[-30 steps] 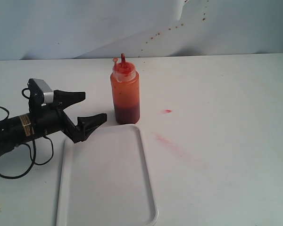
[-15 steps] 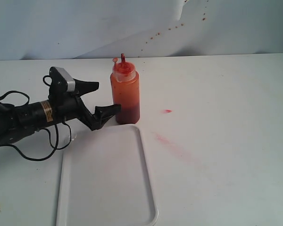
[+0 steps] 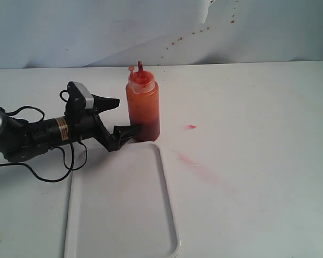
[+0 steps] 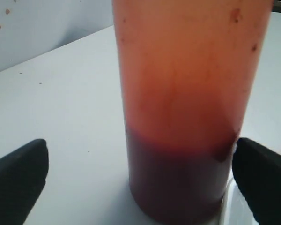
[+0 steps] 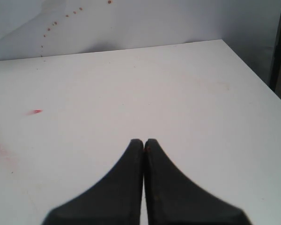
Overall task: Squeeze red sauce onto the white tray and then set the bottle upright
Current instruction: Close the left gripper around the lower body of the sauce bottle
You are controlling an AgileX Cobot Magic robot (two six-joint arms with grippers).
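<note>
Item: bottle [image 3: 143, 105], translucent orange-red, standing upright on the white table [image 3: 258, 161] near its middle, well in from every table edge; pointed nozzle [image 3: 140, 65] uppermost, small tethered cap [image 3: 132, 68] beside it. Contents: red sauce [image 3: 145, 131], a dark layer filling the lowest part of the bottle, the wall above tinted orange. Item: white tray [image 3: 121, 204], flat, with a low rim and rounded corners; its far edge lies just beside the bottle's base and its near edge runs to the bottom of the exterior view. Item: left gripper [image 3: 129, 114], lying low and near-level, jaws spread wide to either side of the bottle's lower body. In the left wrist view one finger [image 4: 18, 176] stands off with bare table between it and the bottle, while the other [image 4: 262, 180] sits close against the bottle's side; contact cannot be told. Item: right gripper [image 5: 144, 145], fingers pressed together with nothing between, held above the near part of the table. Marks: a red spot [image 3: 191, 127] and a faint pink smear [image 3: 196, 164] on the broad stretch of table right of the bottle.
</note>
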